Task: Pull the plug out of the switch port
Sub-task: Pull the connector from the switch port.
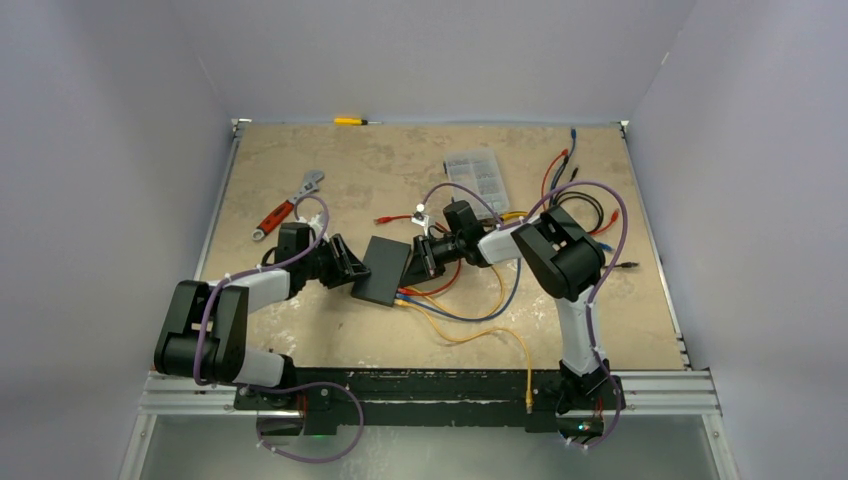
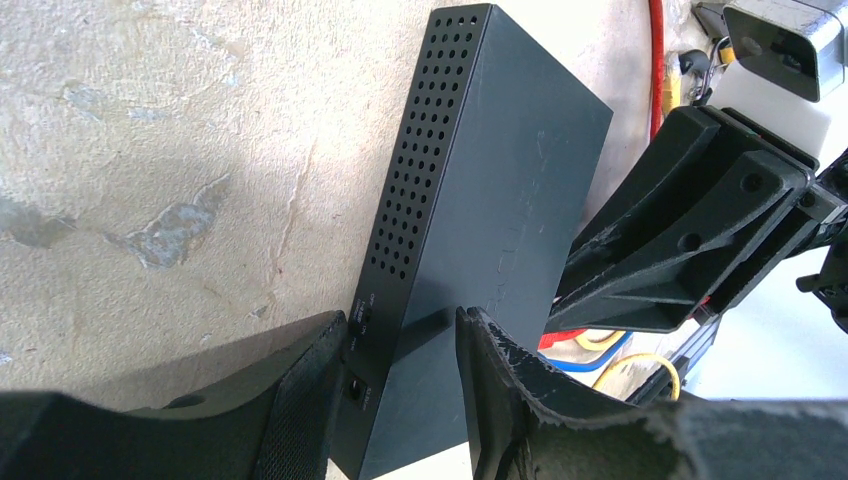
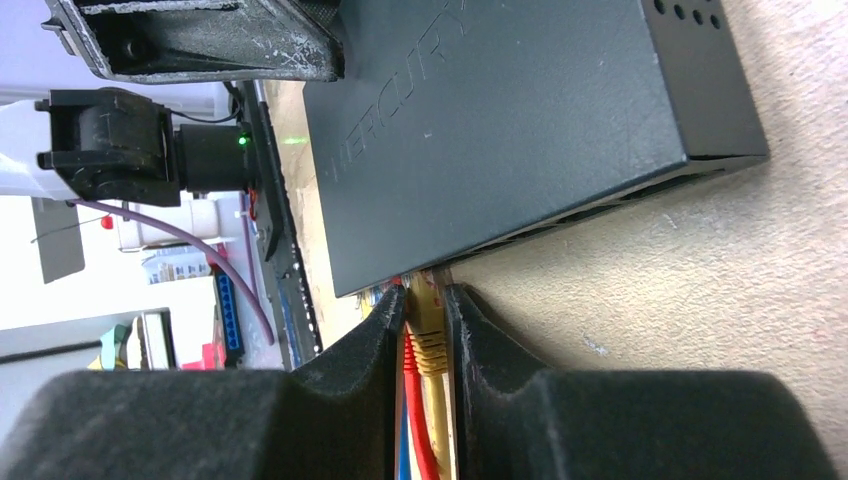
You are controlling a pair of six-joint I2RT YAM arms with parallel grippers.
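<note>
Switch (image 1: 383, 270) lies flat near the middle of the desk (image 1: 300, 330), a matte-black box with vent holes down one side. At the switch's left edge, as seen from above, the left gripper (image 2: 400, 325) has its jaws part open around the box, one by the vented side and one over the top face. At the switch's port edge the right gripper (image 3: 425, 300) has its jaws drawn narrow, pinching the inner yellow plug (image 3: 430, 330), with a red cable (image 3: 418, 420) in the same gap.
</note>
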